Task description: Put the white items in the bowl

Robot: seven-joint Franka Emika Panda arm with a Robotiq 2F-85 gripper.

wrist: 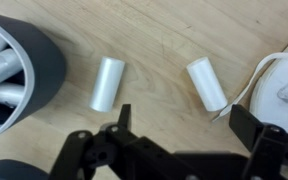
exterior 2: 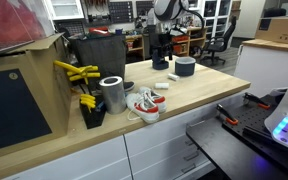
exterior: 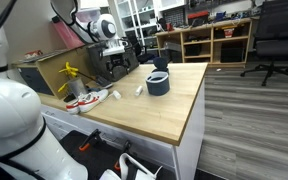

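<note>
Two white stubby cylinders lie on the wooden table in the wrist view, one (wrist: 106,83) next to the bowl and one (wrist: 206,83) next to the shoe. The dark blue-grey bowl (wrist: 46,62) is at the left, with pale shapes inside it. My gripper (wrist: 187,125) is open and empty, hovering above the table just below the two pieces. In the exterior views the bowl (exterior: 158,83) (exterior 2: 185,67) stands near the table's far end. White pieces (exterior: 139,90) (exterior 2: 172,76) (exterior 2: 161,84) lie beside it, below the gripper (exterior 2: 161,58).
A red-and-white shoe (wrist: 287,85) (exterior 2: 147,103) (exterior: 89,98) lies close to the pieces. A metal cylinder (exterior 2: 112,93), yellow tools (exterior 2: 79,72) and a dark box (exterior 2: 96,50) stand along the table's side. The table edge (exterior: 189,120) drops to the floor.
</note>
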